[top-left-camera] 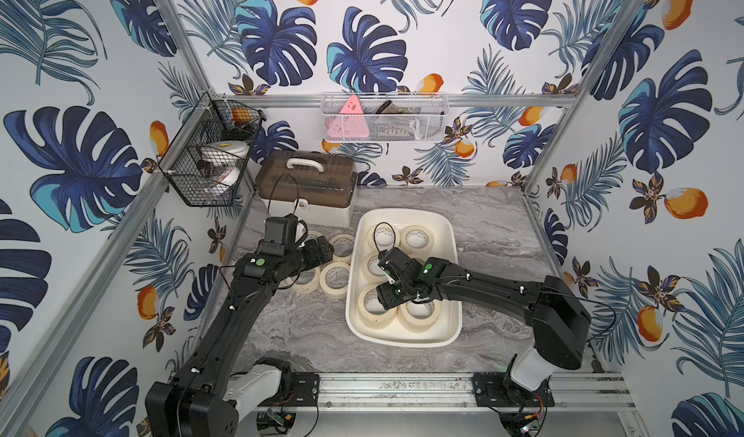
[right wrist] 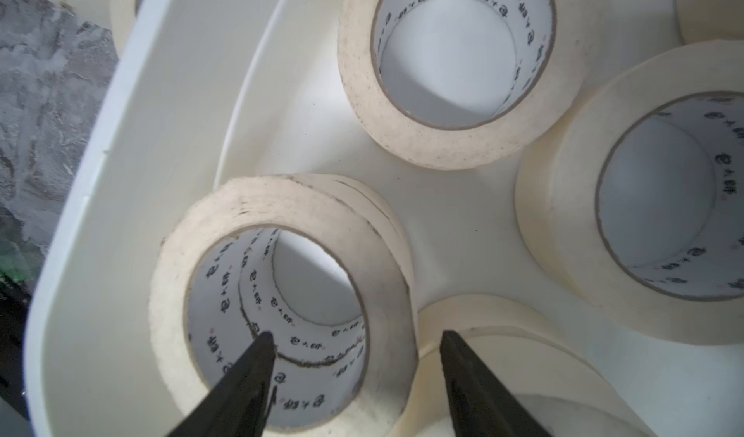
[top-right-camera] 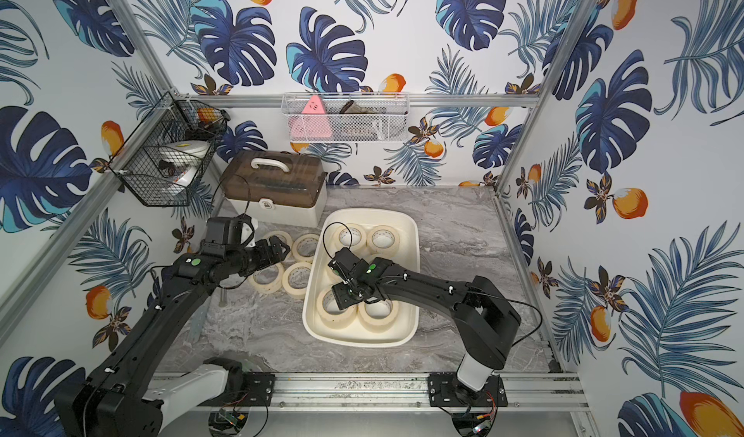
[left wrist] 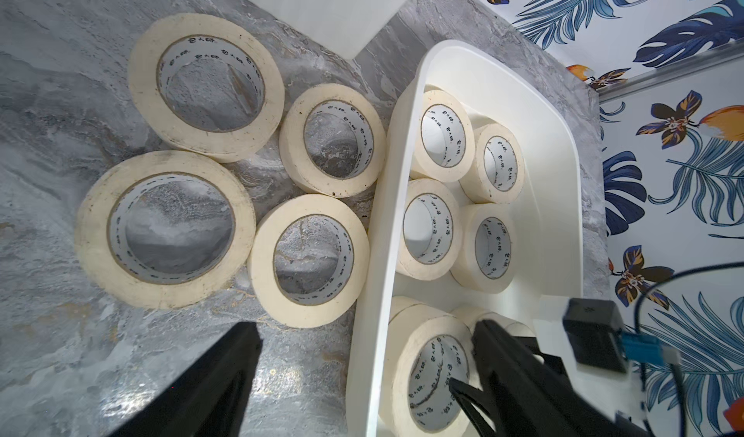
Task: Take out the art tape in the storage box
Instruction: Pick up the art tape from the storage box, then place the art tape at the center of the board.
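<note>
Tabletop scene viewed from above and from both wrists. The storage box (top-left-camera: 402, 212), an off-white tub, sits in the middle of the grey marbled table (top-left-camera: 503, 253). Tape rolls (top-left-camera: 416, 239) lie flat inside it in pairs, and those at the near end are stacked. Four loose rolls (top-left-camera: 336, 280) lie flat and close together on the table just beside the box's left wall. The right gripper (right wrist: 356, 346) reaches down into the near left corner of the box, over a stack of two rolls (right wrist: 282, 209). Its fingers (right wrist: 245, 378) stand apart, one tip inside the top roll's core and the other outside the ring, so the ring's wall lies between them. A gap shows between the outer tip and the roll, so nothing is clamped. The left gripper (top-left-camera: 323, 252) hangs above the loose rolls, left of the box, its fingers spread wide with nothing held. A white case with a brown lid (top-left-camera: 306, 185) stands at the back left, behind the loose rolls. A black wire basket (top-left-camera: 209, 161) and a white mesh basket (top-left-camera: 382, 120) hang on the walls.
</note>
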Controlling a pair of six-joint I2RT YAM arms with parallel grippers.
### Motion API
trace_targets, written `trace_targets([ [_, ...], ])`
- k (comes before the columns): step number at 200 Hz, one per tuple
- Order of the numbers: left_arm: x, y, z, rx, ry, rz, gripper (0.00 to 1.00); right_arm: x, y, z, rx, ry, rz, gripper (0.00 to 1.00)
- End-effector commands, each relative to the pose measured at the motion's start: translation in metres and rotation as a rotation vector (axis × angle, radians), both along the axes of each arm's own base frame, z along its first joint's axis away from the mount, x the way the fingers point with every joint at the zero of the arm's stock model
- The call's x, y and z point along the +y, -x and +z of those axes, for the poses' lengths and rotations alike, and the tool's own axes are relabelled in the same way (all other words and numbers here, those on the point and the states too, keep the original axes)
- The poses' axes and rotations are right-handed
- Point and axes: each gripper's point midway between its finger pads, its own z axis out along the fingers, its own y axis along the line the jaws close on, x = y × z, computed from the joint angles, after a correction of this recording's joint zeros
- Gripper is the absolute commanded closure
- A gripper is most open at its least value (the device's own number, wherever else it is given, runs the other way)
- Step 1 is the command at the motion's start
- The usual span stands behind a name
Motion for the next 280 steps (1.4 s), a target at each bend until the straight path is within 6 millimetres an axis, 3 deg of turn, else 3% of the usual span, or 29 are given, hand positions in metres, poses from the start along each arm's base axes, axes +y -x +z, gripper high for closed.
trace_targets([
  [1,-0.005,-0.002,0.006,-0.030,0.009,-0.035,0.10,0.002,-0.005,-0.006,-0.020,0.014,-0.002,0.35],
  [40,-0.007,0.000,0.005,-0.038,0.010,-0.053,0.10,0.003,-0.008,-0.014,-0.016,0.030,-0.012,0.45],
  [61,-0.008,0.000,0.004,-0.036,0.016,-0.059,0.11,0.002,-0.010,-0.012,-0.032,0.029,-0.020,0.61],
  [91,-0.011,0.000,0.010,-0.057,0.014,-0.075,0.11,-0.003,-0.015,0.003,-0.071,0.031,-0.041,0.81],
  [115,-0.016,0.002,0.016,-0.070,-0.009,-0.098,0.12,-0.005,-0.020,0.023,-0.112,0.014,-0.065,0.89],
  [168,-0.057,0.011,0.039,-0.114,-0.173,-0.215,0.13,-0.010,-0.038,0.075,-0.203,-0.008,-0.175,0.91],
  [203,-0.080,0.017,0.052,-0.140,-0.230,-0.267,0.17,-0.004,-0.045,0.096,-0.219,-0.022,-0.198,0.92],
  [280,-0.093,0.017,0.034,-0.097,-0.371,-0.292,0.30,0.022,-0.056,0.131,-0.233,-0.130,-0.200,0.92],
])
